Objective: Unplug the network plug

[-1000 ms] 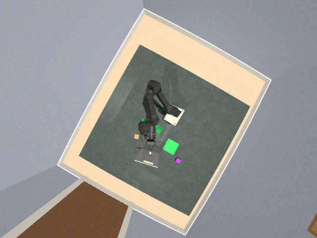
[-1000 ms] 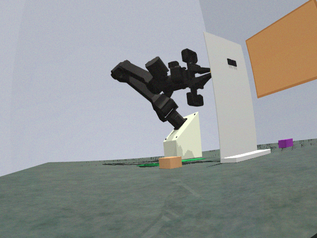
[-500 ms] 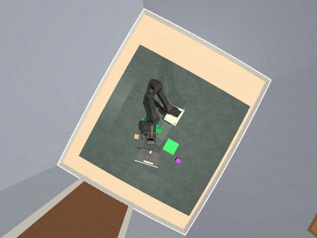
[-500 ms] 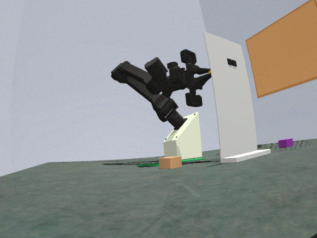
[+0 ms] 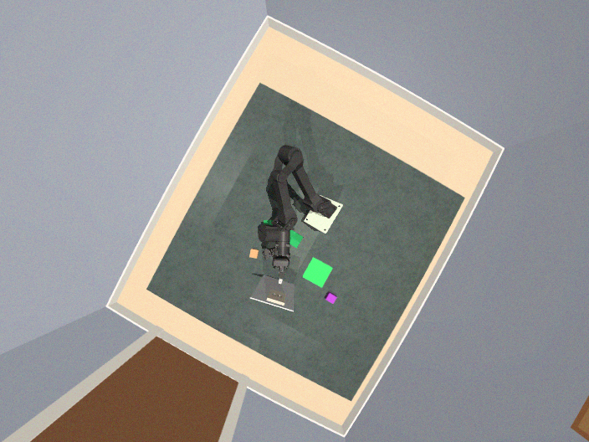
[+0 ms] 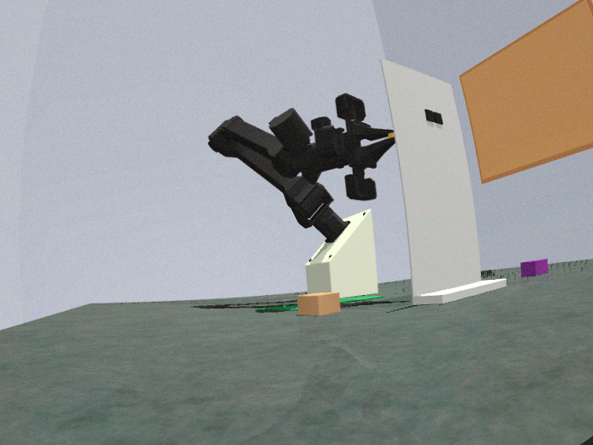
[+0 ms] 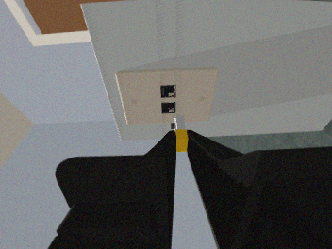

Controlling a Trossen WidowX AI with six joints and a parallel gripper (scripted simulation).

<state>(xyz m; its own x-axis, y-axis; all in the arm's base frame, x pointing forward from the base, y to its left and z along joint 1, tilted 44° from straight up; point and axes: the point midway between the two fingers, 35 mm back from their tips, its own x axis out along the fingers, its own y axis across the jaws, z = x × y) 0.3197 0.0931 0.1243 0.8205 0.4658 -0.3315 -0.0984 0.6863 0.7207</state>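
Note:
My gripper (image 5: 280,275) (image 6: 392,136) (image 7: 179,135) is shut on the plug, high above the table. The plug's yellow part (image 6: 391,135) (image 7: 181,141) sits between the fingertips, and its pale front (image 5: 279,280) (image 7: 180,123) points at the panel. The upright panel (image 5: 261,290) (image 6: 440,191) (image 7: 259,57) bears a cream faceplate (image 5: 275,301) (image 7: 141,85). Its upper opening (image 7: 168,91) and lower opening (image 7: 168,107) look empty; the plug is outside them. A bright green square (image 5: 317,272) lies on the table beside the panel. Darker green patches (image 5: 295,238) (image 6: 361,299) lie partly under the arm; which square is marked is unclear.
An orange block (image 5: 253,253) (image 6: 318,303) lies on the table near the arm. A purple block (image 5: 330,297) (image 6: 534,267) lies beyond the bright green square. The arm stands on a cream wedge base (image 5: 325,227) (image 6: 356,268). The panel has a white foot (image 6: 469,291).

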